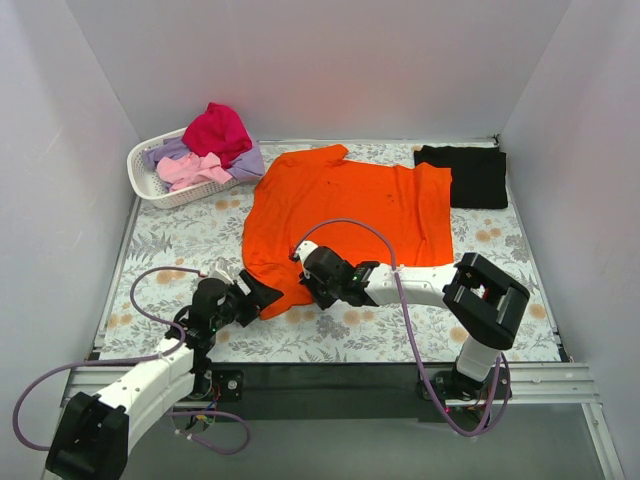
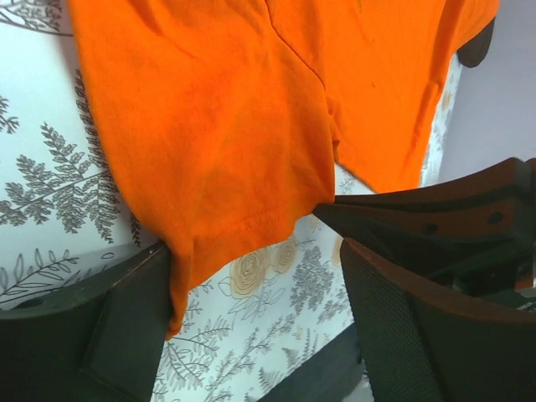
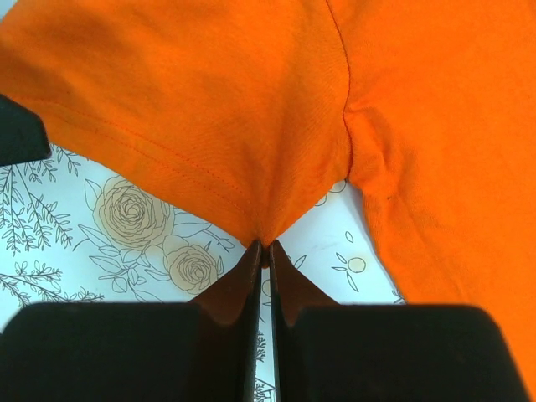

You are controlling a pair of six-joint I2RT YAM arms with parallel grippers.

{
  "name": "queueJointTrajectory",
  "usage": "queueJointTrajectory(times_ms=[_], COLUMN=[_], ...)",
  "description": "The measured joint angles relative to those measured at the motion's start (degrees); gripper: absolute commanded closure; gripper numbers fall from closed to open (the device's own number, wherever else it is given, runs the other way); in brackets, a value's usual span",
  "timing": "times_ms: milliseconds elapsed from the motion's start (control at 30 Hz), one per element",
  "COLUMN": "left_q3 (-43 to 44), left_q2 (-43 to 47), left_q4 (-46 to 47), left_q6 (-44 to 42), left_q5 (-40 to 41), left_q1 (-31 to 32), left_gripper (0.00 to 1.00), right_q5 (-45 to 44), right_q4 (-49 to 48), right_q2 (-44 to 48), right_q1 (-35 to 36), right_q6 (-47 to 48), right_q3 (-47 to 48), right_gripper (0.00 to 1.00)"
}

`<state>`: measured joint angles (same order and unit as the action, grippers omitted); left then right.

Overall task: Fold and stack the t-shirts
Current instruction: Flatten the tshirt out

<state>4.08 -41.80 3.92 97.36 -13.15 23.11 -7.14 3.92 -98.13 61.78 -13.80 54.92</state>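
Observation:
The bright orange t-shirt [image 1: 345, 205] lies spread flat in the middle of the table. My right gripper [image 1: 312, 288] is shut on the hem corner of its near sleeve, seen pinched between the fingertips in the right wrist view [image 3: 265, 247]. My left gripper [image 1: 268, 292] is open at the same sleeve's outer edge. In the left wrist view [image 2: 255, 318] the orange sleeve [image 2: 226, 151] drapes against the left finger [image 2: 126, 327], and the jaws stand wide apart over the cloth. A folded black t-shirt [image 1: 465, 175] lies at the back right.
A white slotted basket [image 1: 148, 180] at the back left holds magenta [image 1: 218, 130], pink [image 1: 190, 170] and lavender [image 1: 248, 163] shirts. The grey floral table cloth [image 1: 400, 325] covers the table. White walls enclose three sides.

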Motion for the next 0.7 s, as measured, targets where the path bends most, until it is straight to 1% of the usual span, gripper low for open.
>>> queueJointTrajectory(times_ms=[33,67,100,133,167,233,267,300,333,367,400,467,500,633,667,700], left_q3=[-0.07,-0.11,-0.2,-0.37,-0.61,-0.92,-0.96,-0.98,-1.01,-1.01,-1.03,-1.03,-1.03,-1.01,-0.98,-0.92], left_q2=[-0.63,-1.18,-1.77,-2.34,-2.97,-4.07,-4.42,-4.74,-5.03,-5.16,-5.27,-5.33,-5.33,-5.09,-5.01,-4.96], left_q4=[0.42,0.79,1.03,1.18,1.33,1.33,1.36,1.44,1.7,1.9,2.12,2.29,2.32,2.43,2.45,2.47], left_q6=[0.07,0.24,0.26,0.22,0.15,0.24,0.37,0.22,0.09,-0.02,-0.04,-0.42,-0.61,-1.79,-2.19,-2.56], left_q5=[0.02,0.07,0.28,0.39,0.48,0.74,0.83,0.94,1.16,1.31,1.42,1.7,1.75,1.77,1.77,1.77], left_q1=[0.04,0.11,0.22,0.28,0.31,0.39,0.44,0.44,0.44,0.44,0.44,0.48,0.5,0.55,0.55,0.55], left_gripper=[0.42,0.48,0.61,0.61,0.71,0.85,0.98,1.0,1.0,1.0,1.0,1.0,1.0,1.0,1.0,1.0], right_q5=[0.0,0.0,0.0,0.0,-0.02,-0.07,-0.15,-0.28,-0.48,-0.81,-1.27,-2.64,-3.85,-8.48,-9.55,-10.34], right_q4=[0.0,0.0,0.0,0.0,0.02,0.04,0.2,0.22,0.22,0.35,0.55,0.96,1.95,5.62,6.6,7.08], right_q2=[0.02,0.04,0.07,0.11,0.22,0.68,0.94,1.31,1.77,2.32,2.82,4.28,5.33,12.11,15.06,17.55], right_q1=[0.02,0.02,0.02,0.02,0.02,0.02,0.02,0.02,0.02,0.02,0.07,0.11,0.11,-1.53,-3.37,-5.51], right_q6=[0.0,0.0,0.0,0.0,-0.02,-0.02,-0.04,-0.07,-0.17,-0.28,-0.46,-0.85,-1.09,-1.86,-2.32,-2.6], right_q3=[0.0,0.0,0.0,0.0,-0.09,-0.44,-0.59,-0.83,-1.11,-1.4,-1.6,-2.21,-2.45,-4.85,-6.32,-7.69], right_gripper=[0.99,0.99,0.99,0.99,0.99,0.99,0.99,0.99,0.96,0.91,0.8,0.67,0.58,0.44,0.41,0.35])
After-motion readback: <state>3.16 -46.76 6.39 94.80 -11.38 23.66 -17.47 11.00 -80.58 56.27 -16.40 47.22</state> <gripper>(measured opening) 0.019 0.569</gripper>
